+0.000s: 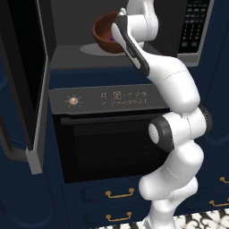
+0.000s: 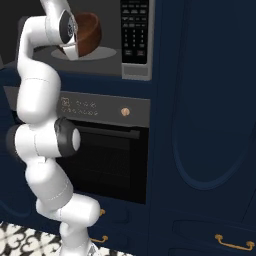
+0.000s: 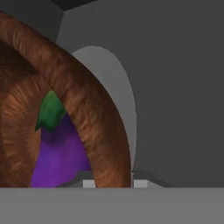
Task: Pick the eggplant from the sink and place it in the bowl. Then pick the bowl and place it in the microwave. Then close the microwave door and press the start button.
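Observation:
My gripper point(image 3: 111, 183) is shut on the rim of the reddish-brown bowl point(image 3: 89, 109), with one finger inside the rim and one outside. The purple eggplant point(image 3: 61, 153) with its green cap lies inside the bowl. The arm holds the bowl point(image 1: 103, 27) tilted inside the open microwave point(image 1: 71, 24), just over the round glass turntable point(image 1: 94, 50). From the right base view the bowl point(image 2: 91, 29) shows behind the white hand, left of the keypad panel point(image 2: 135, 30). The microwave door point(image 1: 27, 71) stands wide open at the left.
Below the microwave is an oven with a control strip point(image 1: 107, 100) and a dark handled door point(image 1: 112, 143). Navy drawers with gold handles point(image 1: 120, 193) sit lower down. A tall navy cabinet point(image 2: 205, 125) fills the right. The open door juts out toward the base.

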